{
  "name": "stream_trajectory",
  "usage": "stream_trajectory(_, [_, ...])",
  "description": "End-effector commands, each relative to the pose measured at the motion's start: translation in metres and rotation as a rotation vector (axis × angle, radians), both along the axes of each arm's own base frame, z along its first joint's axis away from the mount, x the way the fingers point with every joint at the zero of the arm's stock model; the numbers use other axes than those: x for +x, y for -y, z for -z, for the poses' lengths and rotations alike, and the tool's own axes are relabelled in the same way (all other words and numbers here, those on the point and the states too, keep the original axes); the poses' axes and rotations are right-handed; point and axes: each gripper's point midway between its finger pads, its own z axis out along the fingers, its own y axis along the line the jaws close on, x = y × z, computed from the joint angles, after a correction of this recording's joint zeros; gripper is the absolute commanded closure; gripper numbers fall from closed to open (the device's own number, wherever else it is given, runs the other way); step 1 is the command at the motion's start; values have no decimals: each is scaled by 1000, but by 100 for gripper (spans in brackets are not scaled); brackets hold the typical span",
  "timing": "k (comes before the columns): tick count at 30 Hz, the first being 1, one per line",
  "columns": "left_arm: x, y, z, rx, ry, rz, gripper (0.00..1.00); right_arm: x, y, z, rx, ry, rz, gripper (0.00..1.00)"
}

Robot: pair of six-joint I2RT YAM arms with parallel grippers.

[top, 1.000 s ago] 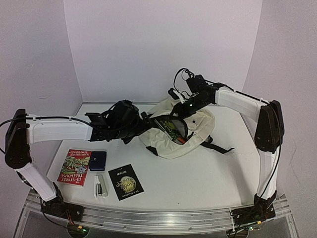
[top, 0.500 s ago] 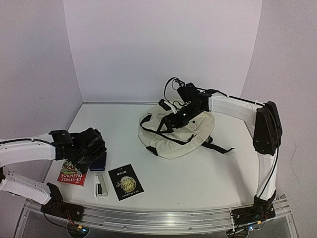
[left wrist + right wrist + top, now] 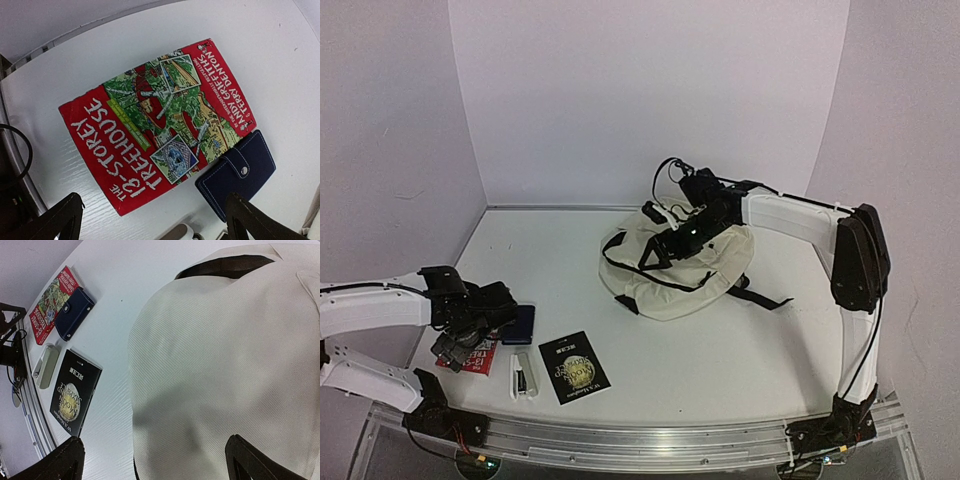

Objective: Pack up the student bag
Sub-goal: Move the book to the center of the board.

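The student bag (image 3: 685, 275) is seen lying right of centre in the top view, a cream heap with black straps on the white table (image 3: 750, 350). A second earlier its mouth was propped open and a green-covered item was visible inside. Now the fabric is slumped and nothing inside can be seen.

The left gripper (image 3: 156, 224), which was reaching into the bag a second ago, has been drawn back to the lower left of the top view. It is held above the red book (image 3: 157, 122) with its fingers spread wide and nothing between them. The navy wallet (image 3: 237, 175), half covered by this gripper half a second ago, is now mostly exposed just beside the book's right edge.

The right gripper (image 3: 160, 462) is found over the middle of the bag, barely shifted since half a second ago. Its fingers are spread wide over the cream cloth, and no fabric is seen pinched.

A white stapler-like object (image 3: 523, 375) and a black booklet (image 3: 573, 367) are left unmoved at the lower left of centre.
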Motion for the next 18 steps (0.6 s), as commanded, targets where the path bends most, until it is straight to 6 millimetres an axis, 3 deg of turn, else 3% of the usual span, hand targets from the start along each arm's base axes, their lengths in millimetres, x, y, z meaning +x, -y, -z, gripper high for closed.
stream_trajectory(1, [-3, -17, -4, -66, 75, -249, 0, -2, -1, -25, 40, 44, -11, 2])
stream_trajectory(10, [-11, -15, 24, -102, -4, -434, 0, -1, -3, -29, 49, 50, -13, 2])
stream_trajectory(15, [-25, -14, 47, -147, -55, -567, 0, -1, -2, -30, 48, 54, -12, 2])
stream_trajectory(18, [-23, -9, 62, -187, -52, -590, 0, -1, -3, -32, 52, 54, -11, 2])
